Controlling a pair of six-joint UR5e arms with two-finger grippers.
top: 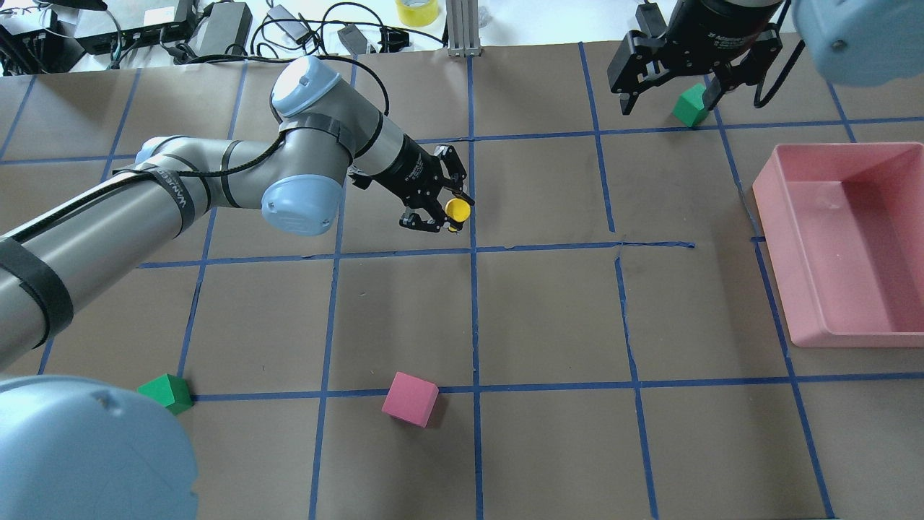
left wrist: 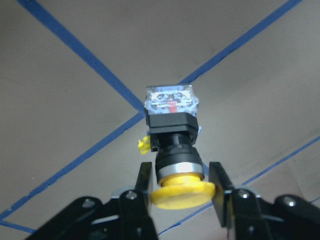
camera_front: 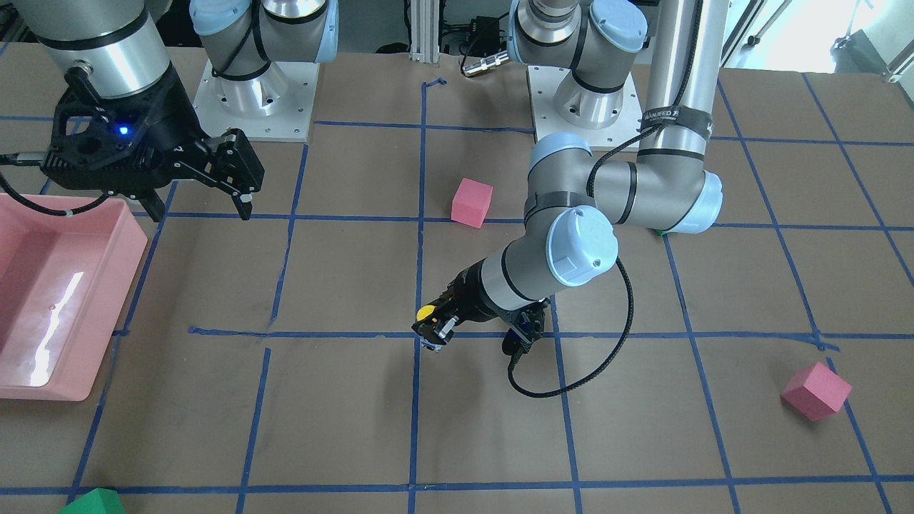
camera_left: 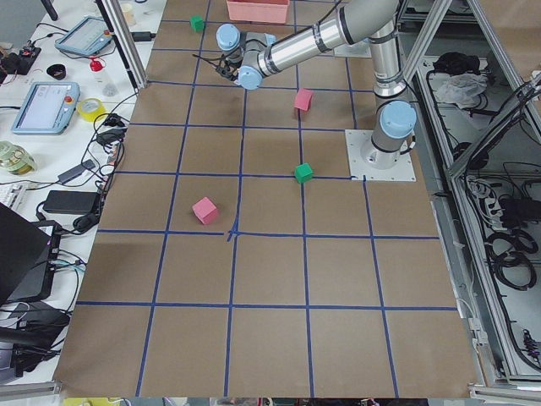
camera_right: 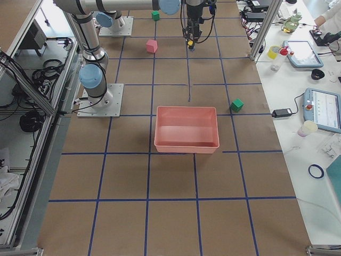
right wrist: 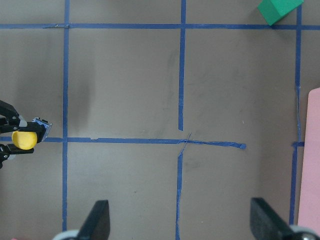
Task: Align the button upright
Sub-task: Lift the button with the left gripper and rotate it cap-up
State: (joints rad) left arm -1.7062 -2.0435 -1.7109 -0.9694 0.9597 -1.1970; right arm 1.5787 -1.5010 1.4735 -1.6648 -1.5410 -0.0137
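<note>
left gripper (left wrist: 180,172) fingers clasp the button (left wrist: 171,127) by its yellow cap, hiding its edges; black body and silvery base jut outward. right gripper (right wrist: 182,222) fingers, cropped, gape wide near the pink tray (right wrist: 312,150).

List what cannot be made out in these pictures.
Button: exactly how far its base is above the table; the left gripper holds it by the cap.
Button's tilt in both side views: too small.
Right gripper: upper body cut by the overhead view's top edge.
Green cube: mostly cut by the front-facing view's bottom edge.
</note>
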